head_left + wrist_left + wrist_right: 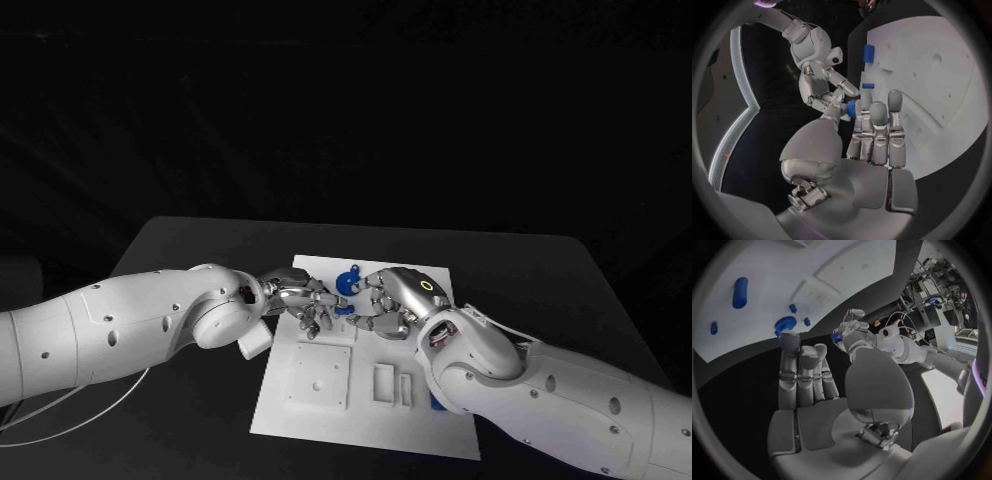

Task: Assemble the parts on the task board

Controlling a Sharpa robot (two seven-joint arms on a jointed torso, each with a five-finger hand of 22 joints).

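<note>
Head view: both of our hands meet over the far half of the task board (325,420).

Our left hand (299,298) and right hand (389,300) face each other, fingertips close together, with a small blue part (345,310) between them; the left hand grips it. From the left wrist, our fingers (879,125) stretch straight toward the other hand, a blue piece (852,107) at their tips. More blue parts (348,275) stand on the board just beyond the hands.
</note>
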